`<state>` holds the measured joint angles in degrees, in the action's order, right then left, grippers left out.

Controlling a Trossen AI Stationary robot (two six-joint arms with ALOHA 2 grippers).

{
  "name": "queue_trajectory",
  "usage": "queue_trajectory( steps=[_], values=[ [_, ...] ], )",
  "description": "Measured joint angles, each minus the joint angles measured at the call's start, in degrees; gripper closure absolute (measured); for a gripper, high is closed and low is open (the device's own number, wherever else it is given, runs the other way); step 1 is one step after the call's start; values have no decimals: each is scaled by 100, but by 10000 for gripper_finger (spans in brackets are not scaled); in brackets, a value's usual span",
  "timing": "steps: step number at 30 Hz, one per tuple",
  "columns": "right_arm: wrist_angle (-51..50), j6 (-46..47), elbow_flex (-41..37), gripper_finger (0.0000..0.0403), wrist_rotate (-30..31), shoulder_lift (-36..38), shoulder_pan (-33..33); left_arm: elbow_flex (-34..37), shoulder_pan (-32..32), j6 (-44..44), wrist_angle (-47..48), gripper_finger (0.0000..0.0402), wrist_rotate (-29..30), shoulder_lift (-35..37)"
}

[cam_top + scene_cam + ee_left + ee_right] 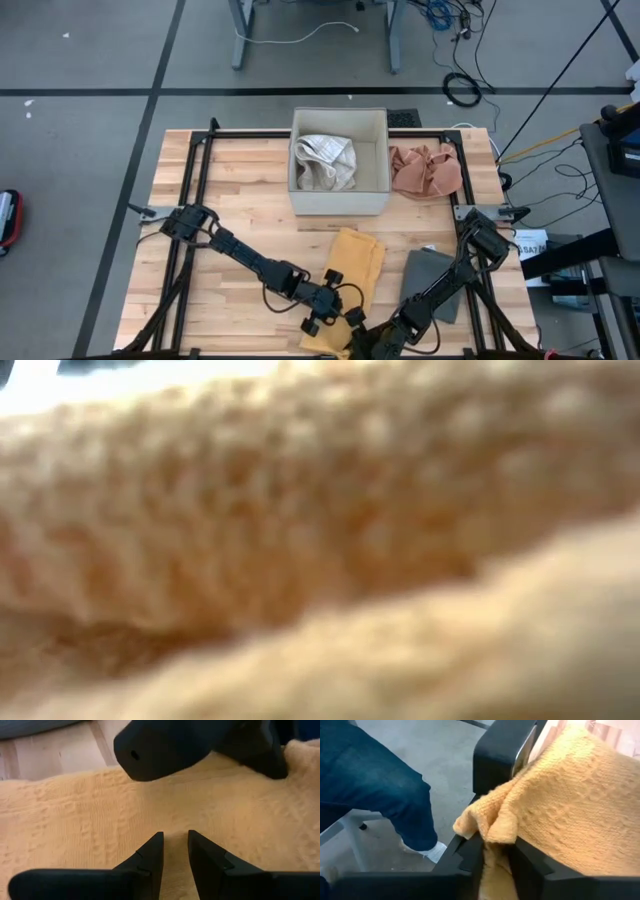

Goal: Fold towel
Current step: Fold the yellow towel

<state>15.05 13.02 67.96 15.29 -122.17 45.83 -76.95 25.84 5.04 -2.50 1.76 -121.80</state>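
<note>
Right gripper [495, 851] fingers pinching yellow towel [570, 800], left gripper [175, 851] fingers narrowly parted

The yellow waffle-knit cloth towel [352, 275] looks rough and nubbly. The pale wooden slat table [250, 200] is smooth and matt. The grey folded cloth [432, 280] looks flat and smooth, the crumpled pink cloth [425, 170] soft.

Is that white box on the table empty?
No, the high view shows a crumpled white cloth lying inside the box.
</note>
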Motion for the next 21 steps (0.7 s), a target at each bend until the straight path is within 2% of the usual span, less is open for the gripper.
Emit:
queue_trajectory(
  steps=[5,9,12,17,21],
  values=[
    [21,-18,0,391,11,2,-3,2,-83,18,255,307,-2,0],
    [-74,50,-3,393,206,116,35,2,-132,19,396,307,-2,0],
    [-266,61,-4,398,580,344,120,2,-167,17,441,307,-4,0],
    [-1069,400,-4,399,1295,748,281,0,-242,34,533,307,-2,0],
    [-1716,969,-4,400,1604,1023,382,0,-262,216,553,307,0,2]
  ],
)
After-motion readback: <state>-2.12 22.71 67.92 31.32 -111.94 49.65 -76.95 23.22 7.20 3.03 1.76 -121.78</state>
